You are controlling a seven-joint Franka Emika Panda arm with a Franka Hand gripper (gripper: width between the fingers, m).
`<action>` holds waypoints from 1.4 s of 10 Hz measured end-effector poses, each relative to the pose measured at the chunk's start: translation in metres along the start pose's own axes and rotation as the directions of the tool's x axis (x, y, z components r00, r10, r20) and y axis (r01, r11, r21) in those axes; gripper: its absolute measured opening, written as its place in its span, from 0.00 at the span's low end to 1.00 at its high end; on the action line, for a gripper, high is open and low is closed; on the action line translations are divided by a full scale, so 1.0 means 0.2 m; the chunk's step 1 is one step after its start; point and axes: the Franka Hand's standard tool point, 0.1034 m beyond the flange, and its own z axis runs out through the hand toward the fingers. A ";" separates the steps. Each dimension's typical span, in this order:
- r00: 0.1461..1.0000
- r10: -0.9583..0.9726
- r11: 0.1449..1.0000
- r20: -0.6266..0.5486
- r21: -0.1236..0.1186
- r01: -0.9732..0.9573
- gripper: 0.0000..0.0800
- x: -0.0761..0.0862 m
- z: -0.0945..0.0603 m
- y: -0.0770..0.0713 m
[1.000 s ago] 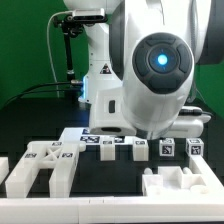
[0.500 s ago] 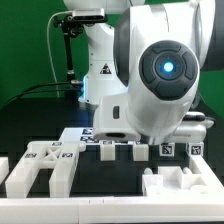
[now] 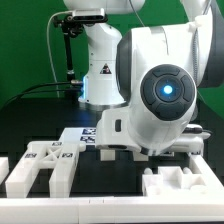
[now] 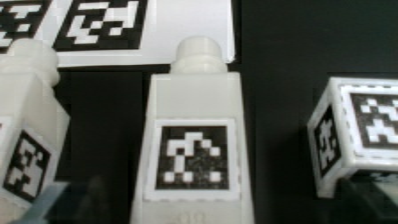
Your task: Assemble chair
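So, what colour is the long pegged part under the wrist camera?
The long part is white with a black-and-white tag; wrist view shows it best.

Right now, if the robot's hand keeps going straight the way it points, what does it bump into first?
Probably the middle white chair leg with the square tag: it sits dead centre in the wrist view, between the open fingers of the hand. How far away it is, I cannot tell.

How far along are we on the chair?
Done: nothing looks joined; the slotted white part and the blocky part lie separate on the table. In hand: the open pincer straddles one tagged leg, not gripping it. Left: grasp that leg, then all the joining.
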 end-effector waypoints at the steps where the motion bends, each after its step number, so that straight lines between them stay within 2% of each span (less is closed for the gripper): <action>1: 1.000 0.000 1.000 0.000 0.000 0.000 0.66 0.00 0.00 0.00; 2: 1.000 0.000 1.000 0.000 0.000 0.000 0.48 0.00 0.00 0.00; 3: 1.000 0.000 1.000 0.000 0.000 0.000 0.36 0.00 0.00 0.00; 9: 1.000 -0.003 1.000 -0.004 0.004 0.004 0.36 0.00 -0.02 0.00; 10: 0.999 -0.029 0.999 -0.026 0.025 0.030 0.36 -0.01 -0.14 -0.02; 11: 0.997 -0.046 0.998 -0.070 0.039 0.049 0.36 -0.06 -0.31 -0.03; 12: 0.993 -0.048 0.996 -0.109 0.069 0.056 0.36 -0.09 -0.43 -0.03; 13: 0.990 -0.042 0.995 -0.135 0.079 0.053 0.36 -0.13 -0.50 -0.02; 14: 0.987 -0.043 0.995 -0.155 0.079 0.056 0.36 -0.14 -0.52 -0.02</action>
